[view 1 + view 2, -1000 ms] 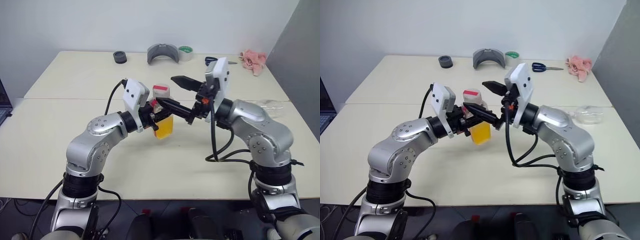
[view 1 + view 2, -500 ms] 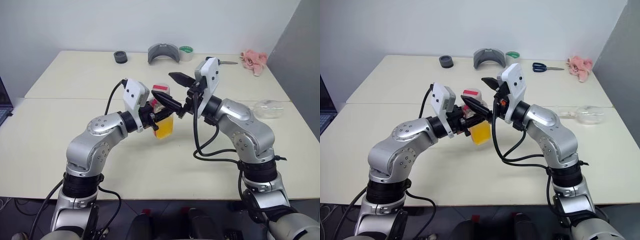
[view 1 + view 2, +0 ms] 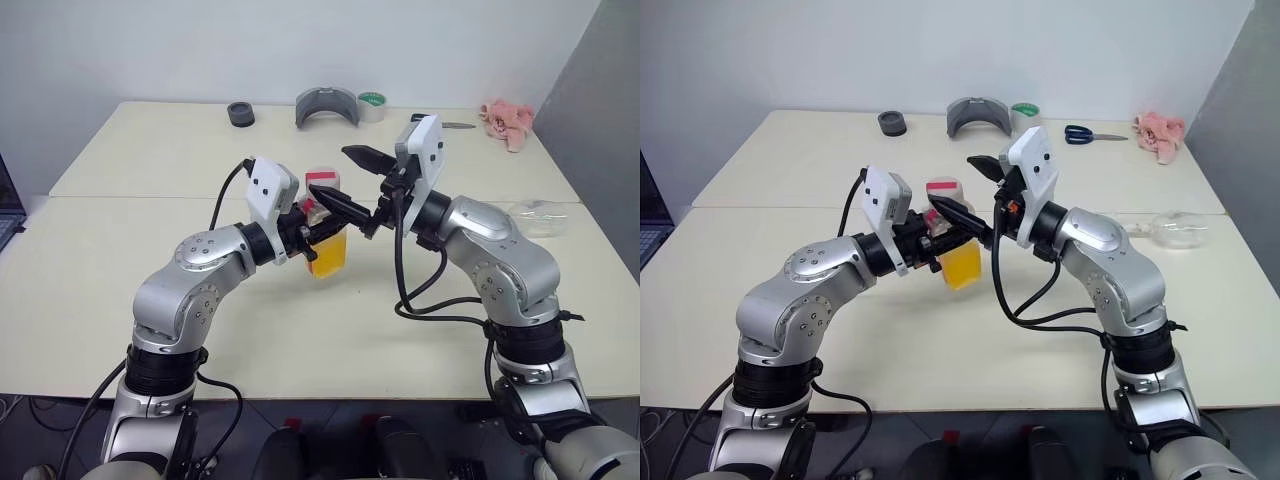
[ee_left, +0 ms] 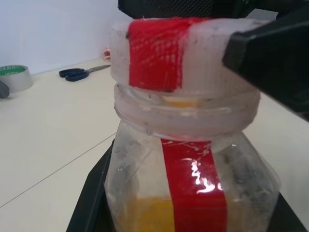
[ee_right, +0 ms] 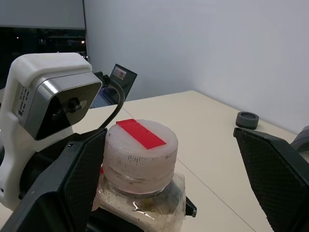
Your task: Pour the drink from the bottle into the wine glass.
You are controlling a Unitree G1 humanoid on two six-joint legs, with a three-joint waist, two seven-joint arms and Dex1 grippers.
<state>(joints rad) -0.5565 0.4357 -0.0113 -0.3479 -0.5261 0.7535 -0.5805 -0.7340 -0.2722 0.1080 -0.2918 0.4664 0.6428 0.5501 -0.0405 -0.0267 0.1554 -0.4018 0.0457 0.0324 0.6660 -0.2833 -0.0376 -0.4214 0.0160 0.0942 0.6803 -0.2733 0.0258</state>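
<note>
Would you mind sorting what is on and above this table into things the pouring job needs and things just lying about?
Job:
- small clear plastic bottle with white cap, holding orange drink
- left gripper, shut on the bottle
- right gripper, open at the cap
- clear wine glass, lying on its side

Lying about:
- blue scissors
- green tape roll
- pink cloth

Both arms are clad in rounded silver-grey shells joined by black rings; black cables are looped beside them. White camera housings are mounted above black, pointed fingers (image 3: 331, 203).

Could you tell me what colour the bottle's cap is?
White cap with a red strip, clearest in the right wrist view.
</note>
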